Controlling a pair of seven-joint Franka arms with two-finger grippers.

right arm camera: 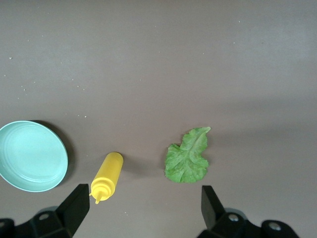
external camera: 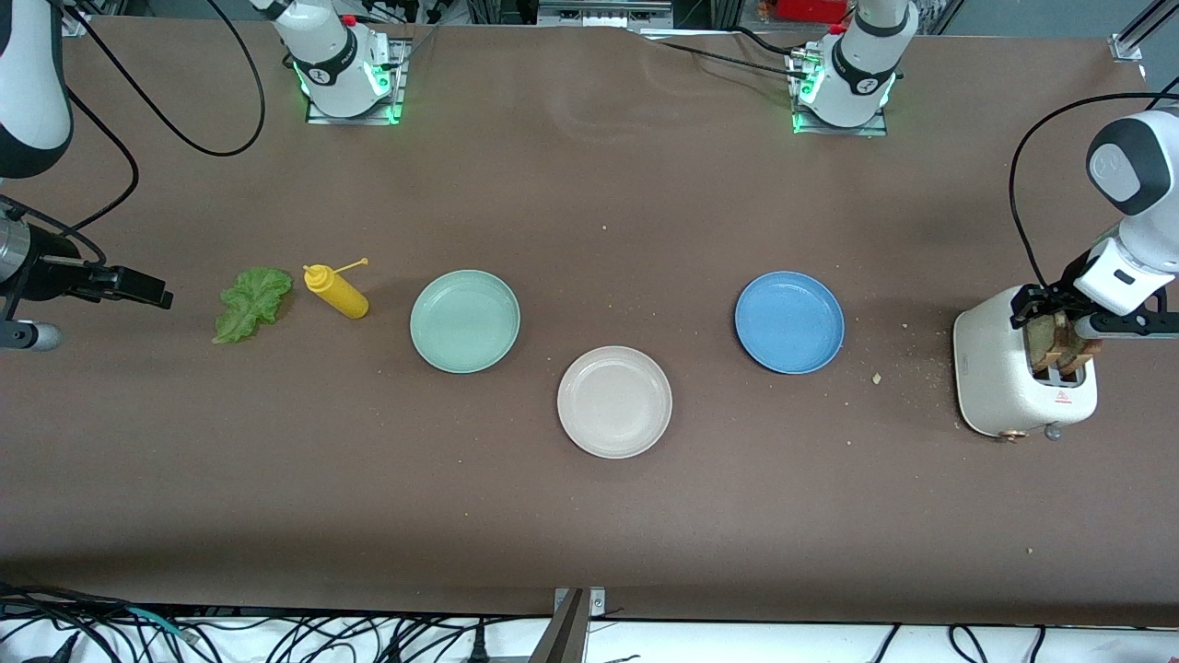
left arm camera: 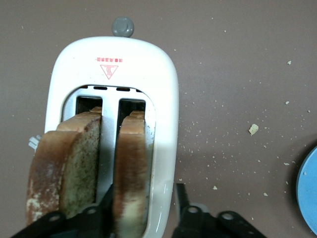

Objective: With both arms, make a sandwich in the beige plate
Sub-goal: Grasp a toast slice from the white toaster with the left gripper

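On the brown table, near its middle and closest of the three plates to the front camera, the round pale beige plate [external camera: 614,401] sits bare: nothing of the sandwich is assembled yet. Both tan toasted bread slices [left arm camera: 130,173] stand upright in the slots of the white two-slot toaster [external camera: 995,368] at the left arm's end of the table. The ruffled green lettuce leaf [external camera: 250,302] lies flat on the table at the right arm's end, just beside the yellow squeeze bottle [external camera: 337,290].

Judged progress: first step only, fetching a slice. All placing is left.

Left gripper [left arm camera: 143,210] is down at the toaster top, fingers straddling one slice, partly closed; whether they already press the crust, cannot tell. Right gripper [right arm camera: 143,206] hangs over the table near the lettuce, fingers wide apart, holding nothing; this arm waits.

View differences: left wrist view shows which slice the fingers bracket and the crumbs scattered beside the toaster; front view hides the former under the wrist. Only the front view shows the beige plate, flanked by the mint green plate [external camera: 465,320] and blue plate [external camera: 789,321].
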